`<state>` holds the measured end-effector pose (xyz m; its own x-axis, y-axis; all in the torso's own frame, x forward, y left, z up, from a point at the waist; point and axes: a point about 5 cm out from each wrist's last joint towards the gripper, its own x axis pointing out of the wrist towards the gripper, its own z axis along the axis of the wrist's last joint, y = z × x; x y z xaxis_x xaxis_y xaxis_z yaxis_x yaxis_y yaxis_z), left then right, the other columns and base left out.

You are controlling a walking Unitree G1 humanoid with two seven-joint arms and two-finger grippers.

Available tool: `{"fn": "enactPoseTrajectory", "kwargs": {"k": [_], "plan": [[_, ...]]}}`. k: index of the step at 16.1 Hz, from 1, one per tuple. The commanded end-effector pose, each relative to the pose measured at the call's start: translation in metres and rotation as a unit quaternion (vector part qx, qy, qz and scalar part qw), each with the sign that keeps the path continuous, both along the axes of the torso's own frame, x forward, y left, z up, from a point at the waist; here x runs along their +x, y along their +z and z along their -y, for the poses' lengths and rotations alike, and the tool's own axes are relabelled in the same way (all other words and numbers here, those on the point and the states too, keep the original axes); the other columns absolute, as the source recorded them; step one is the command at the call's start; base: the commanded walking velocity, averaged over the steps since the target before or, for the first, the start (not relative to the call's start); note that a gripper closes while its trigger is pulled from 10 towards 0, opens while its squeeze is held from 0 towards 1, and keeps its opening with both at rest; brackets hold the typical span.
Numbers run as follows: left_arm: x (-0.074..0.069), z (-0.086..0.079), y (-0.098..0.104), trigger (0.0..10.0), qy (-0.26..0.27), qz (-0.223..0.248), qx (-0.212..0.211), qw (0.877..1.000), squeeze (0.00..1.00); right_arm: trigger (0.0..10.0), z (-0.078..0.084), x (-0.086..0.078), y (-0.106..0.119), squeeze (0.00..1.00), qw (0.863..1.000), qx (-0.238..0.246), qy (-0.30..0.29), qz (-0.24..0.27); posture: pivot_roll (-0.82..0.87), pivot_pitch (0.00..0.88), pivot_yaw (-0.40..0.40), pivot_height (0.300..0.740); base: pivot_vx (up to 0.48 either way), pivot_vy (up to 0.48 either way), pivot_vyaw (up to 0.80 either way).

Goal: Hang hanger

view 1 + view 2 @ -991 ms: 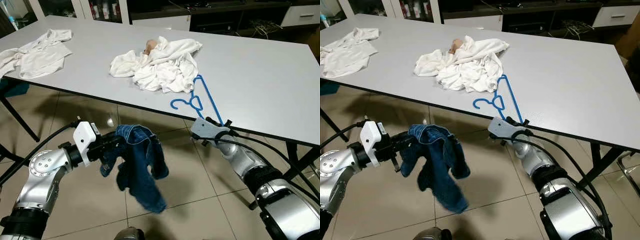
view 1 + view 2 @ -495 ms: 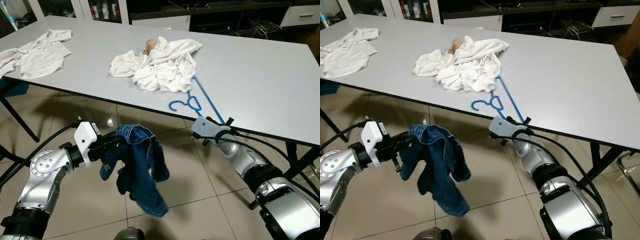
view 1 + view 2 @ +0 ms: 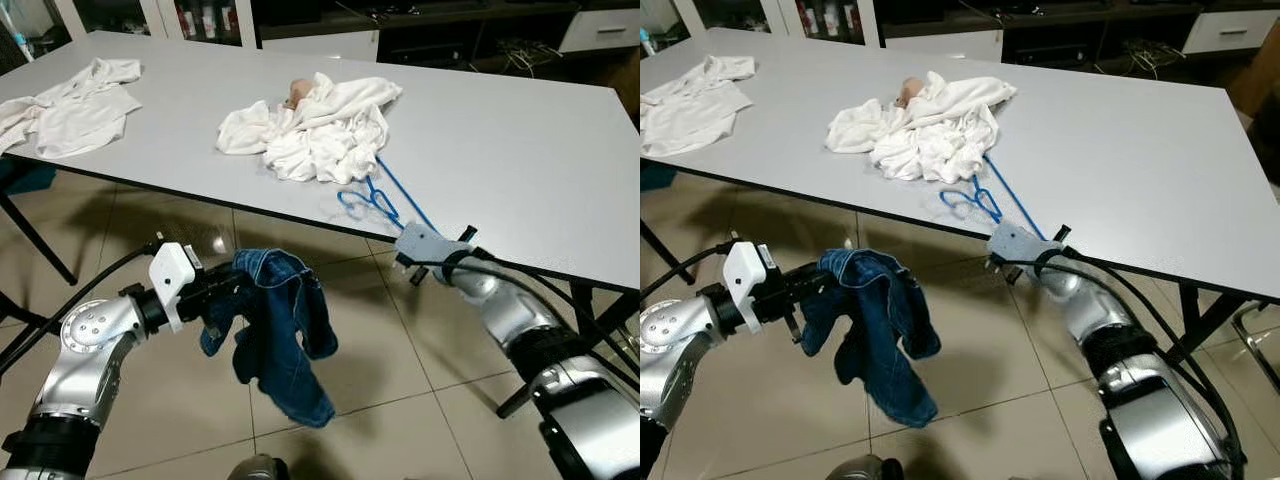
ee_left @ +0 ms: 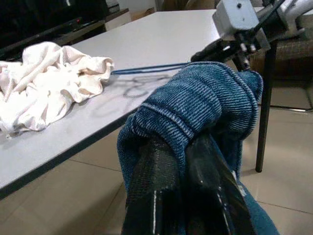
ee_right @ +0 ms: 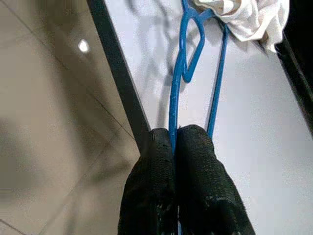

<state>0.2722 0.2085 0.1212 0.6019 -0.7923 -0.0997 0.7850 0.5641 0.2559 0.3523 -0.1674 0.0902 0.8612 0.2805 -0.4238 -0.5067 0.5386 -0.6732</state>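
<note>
A blue plastic hanger (image 3: pixel 372 198) lies on the white table (image 3: pixel 520 150) near its front edge, its far end touching a pile of white clothes (image 3: pixel 320 125). My right gripper (image 3: pixel 450 238) sits at the table edge, shut on the hanger's near corner; in the right wrist view the fingertips (image 5: pixel 161 147) pinch the blue hanger (image 5: pixel 175 98). My left gripper (image 3: pixel 222 292) is held out over the floor in front of the table, shut on a blue denim garment (image 3: pixel 285 335) that hangs down from it. In the left wrist view, the denim garment (image 4: pixel 205 98) bunches over the fingers (image 4: pixel 156 196).
A white shirt (image 3: pixel 75 105) lies spread on the table's far left. Black table legs (image 3: pixel 35 235) stand on the tiled floor (image 3: pixel 180 400) at left and right. Dark cabinets (image 3: pixel 450 30) line the wall behind the table.
My right gripper has shifted right along the table edge, pulling the hanger's near corner with it. The hanger has swung and looks narrower. The left arm and denim have not moved.
</note>
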Motion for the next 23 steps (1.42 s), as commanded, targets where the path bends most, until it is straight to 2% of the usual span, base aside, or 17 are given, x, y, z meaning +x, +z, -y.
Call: {"fn": "enactPoseTrajectory", "kwargs": {"k": [1, 3, 4, 6, 9, 10, 13, 16, 17, 20, 23], "plan": [[0.005, -0.002, 0.011, 0.0, 0.003, 0.029, 0.004, 1.0, 0.0, 0.0, 0.001, -0.001, 0.006, 0.0, 0.999, 0.028, 0.009, -0.013, 0.01, 0.0, 0.058, 0.74, 0.0, 0.0, 0.0], [0.009, -0.007, 0.016, 0.0, 0.015, 0.048, 0.01, 0.999, 0.0, 0.0, 0.004, -0.004, 0.019, 0.0, 0.997, 0.061, 0.043, -0.024, 0.01, 0.0, 0.057, 0.74, 0.0, 0.0, 0.0], [0.011, -0.012, 0.019, 0.0, 0.023, 0.057, 0.016, 0.998, 0.0, 0.0, 0.016, -0.008, 0.028, 0.0, 0.995, 0.073, 0.056, -0.033, 0.01, 0.0, 0.058, 0.74, 0.0, 0.0, 0.0], [0.012, -0.016, 0.019, 0.0, 0.03, 0.061, 0.025, 0.997, 0.0, 0.0, 0.026, -0.012, 0.034, 0.0, 0.994, 0.084, 0.065, -0.041, 0.01, 0.0, 0.058, 0.74, 0.0, 0.0, 0.0], [0.014, -0.03, 0.015, 0.0, 0.048, 0.072, 0.054, 0.995, 0.0, 0.0, 0.054, -0.03, 0.045, 0.0, 0.984, 0.127, 0.096, -0.078, 0.0, 0.0, 0.066, 0.74, 0.0, 0.0, 0.0], [0.014, -0.032, 0.014, 0.0, 0.049, 0.072, 0.054, 0.995, 0.0, 0.0, 0.057, -0.033, 0.047, 0.0, 0.983, 0.132, 0.101, -0.082, 0.0, 0.0, 0.068, 0.74, 0.0, 0.0, 0.0], [0.013, -0.039, 0.009, 0.0, 0.036, 0.068, 0.079, 0.994, 0.0, 0.0, 0.08, -0.049, 0.061, 0.0, 0.97, 0.157, 0.157, -0.103, 0.0, 0.0, 0.075, 0.74, 0.0, 0.0, 0.0], [0.011, -0.042, 0.006, 0.0, 0.012, 0.063, 0.102, 0.993, 0.0, 0.0, 0.092, -0.054, 0.072, 0.0, 0.963, 0.159, 0.183, -0.117, 0.0, 0.0, 0.079, 0.74, 0.0, 0.0, 0.0], [0.011, -0.043, 0.006, 0.0, 0.01, 0.062, 0.104, 0.993, 0.0, 0.0, 0.092, -0.054, 0.074, 0.0, 0.962, 0.159, 0.186, -0.117, 0.0, 0.0, 0.079, 0.74, 0.0, 0.0, 0.0], [0.01, -0.046, 0.007, 0.0, -0.012, 0.065, 0.121, 0.991, 0.0, 0.0, 0.089, -0.056, 0.086, 0.0, 0.949, 0.181, 0.229, -0.119, 0.01, 0.0, 0.078, 0.74, 0.0, 0.0, 0.0], [0.006, -0.059, 0.007, 0.0, -0.041, 0.052, 0.167, 0.984, 0.0, 0.0, 0.1, -0.062, 0.099, 0.0, 0.939, 0.192, 0.252, -0.136, 0.01, 0.0, 0.077, 0.74, 0.0, 0.0, 0.0]]}}
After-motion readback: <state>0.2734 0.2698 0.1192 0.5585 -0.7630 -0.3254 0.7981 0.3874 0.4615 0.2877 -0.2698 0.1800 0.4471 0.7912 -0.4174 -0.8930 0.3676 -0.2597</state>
